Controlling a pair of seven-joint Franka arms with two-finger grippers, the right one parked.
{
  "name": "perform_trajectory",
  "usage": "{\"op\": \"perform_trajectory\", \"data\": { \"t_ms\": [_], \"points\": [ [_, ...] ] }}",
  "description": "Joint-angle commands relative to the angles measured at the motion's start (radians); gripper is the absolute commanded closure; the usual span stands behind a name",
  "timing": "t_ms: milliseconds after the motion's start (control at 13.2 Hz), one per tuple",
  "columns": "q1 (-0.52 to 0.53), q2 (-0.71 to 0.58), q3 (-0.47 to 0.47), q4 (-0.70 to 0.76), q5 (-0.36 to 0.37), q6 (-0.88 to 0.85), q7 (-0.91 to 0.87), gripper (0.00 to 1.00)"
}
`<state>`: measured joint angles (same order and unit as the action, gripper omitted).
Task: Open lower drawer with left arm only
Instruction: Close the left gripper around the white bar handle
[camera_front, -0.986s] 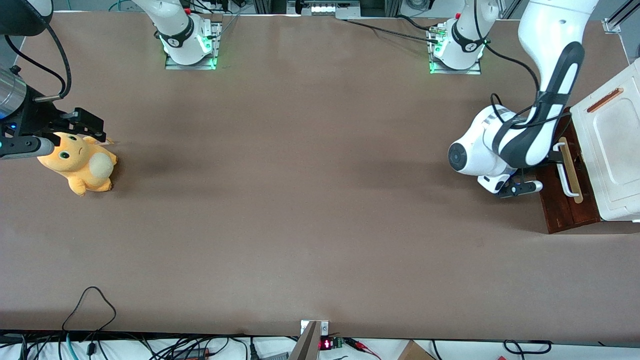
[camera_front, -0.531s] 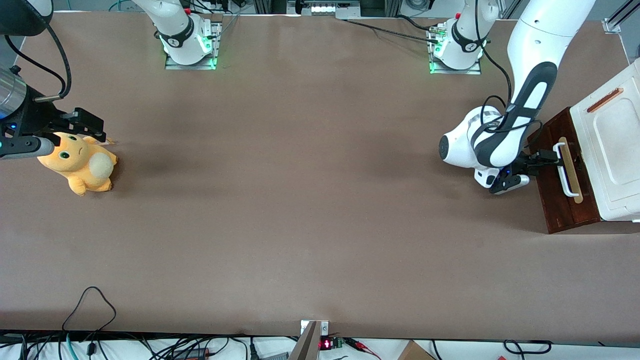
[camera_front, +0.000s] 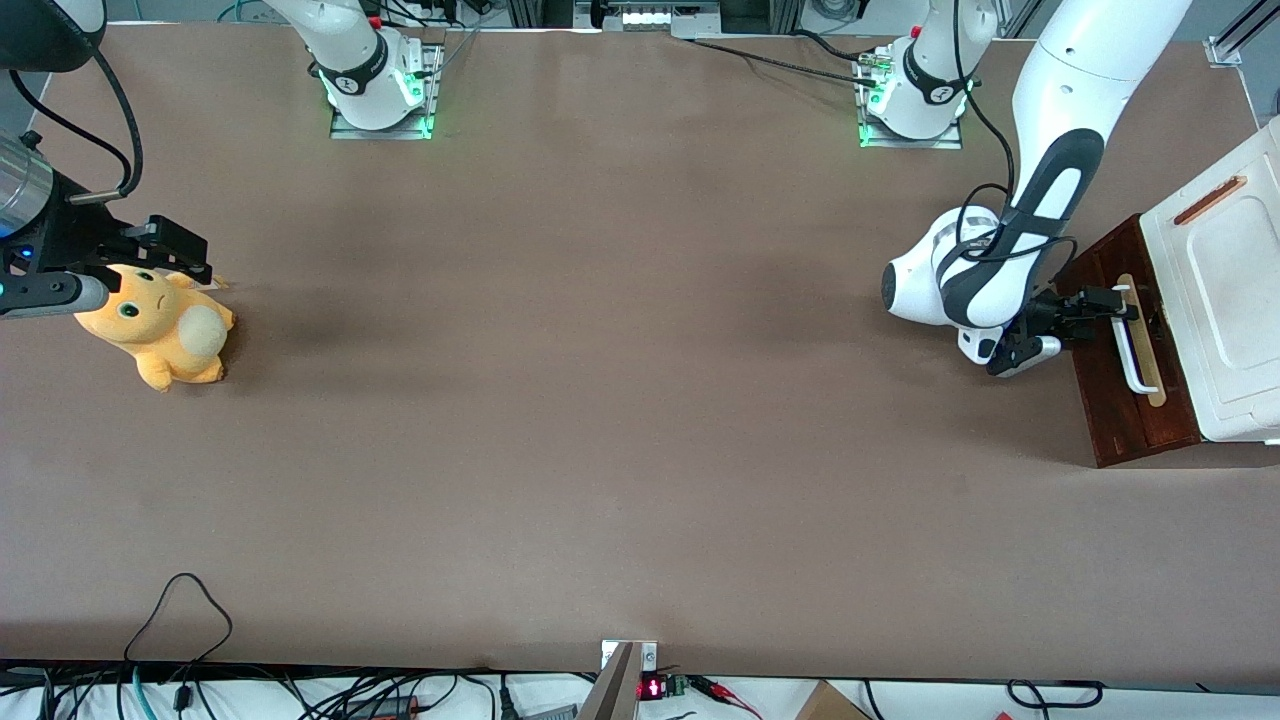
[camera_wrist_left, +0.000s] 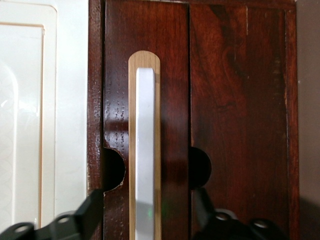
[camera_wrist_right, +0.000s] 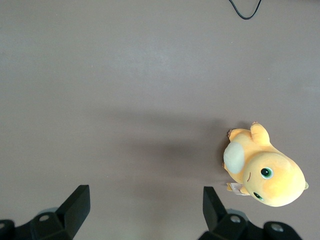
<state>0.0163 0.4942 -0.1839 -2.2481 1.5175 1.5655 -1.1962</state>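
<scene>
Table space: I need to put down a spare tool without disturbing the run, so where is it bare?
The brown table is bare between the plush toy and the left arm. It is crowded where the gripper, fingers open, straddles the white bar handle of the lower drawer.

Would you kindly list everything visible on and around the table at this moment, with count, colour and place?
lower drawer: one, dark reddish-brown wooden front, at the working arm's end of the table, below the white cabinet top.
bar handle: one, white, on a pale wood strip on the drawer front.
cabinet top: one, white, with a small copper handle, above the drawer.
plush toy: one, orange with a cream patch, at the parked arm's end of the table.
table: one, brown surface.
left arm: one, glossy white with a dark grey panel, reaching to the drawer front.
gripper: one, black, open, its fingers straddling the bar handle.
</scene>
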Motion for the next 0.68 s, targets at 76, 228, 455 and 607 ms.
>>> {"op": "perform_trajectory", "data": {
  "t_ms": [76, 228, 455, 607],
  "points": [
    [0.002, 0.009, 0.003, -0.004, 0.03, -0.022, -0.017, 0.41],
    [0.002, 0.009, 0.006, -0.002, 0.036, -0.022, -0.017, 0.41],
    [0.004, 0.012, 0.012, -0.001, 0.052, -0.022, -0.017, 0.47],
    [0.004, 0.012, 0.015, -0.002, 0.056, -0.022, -0.017, 0.53]
  ]
}}
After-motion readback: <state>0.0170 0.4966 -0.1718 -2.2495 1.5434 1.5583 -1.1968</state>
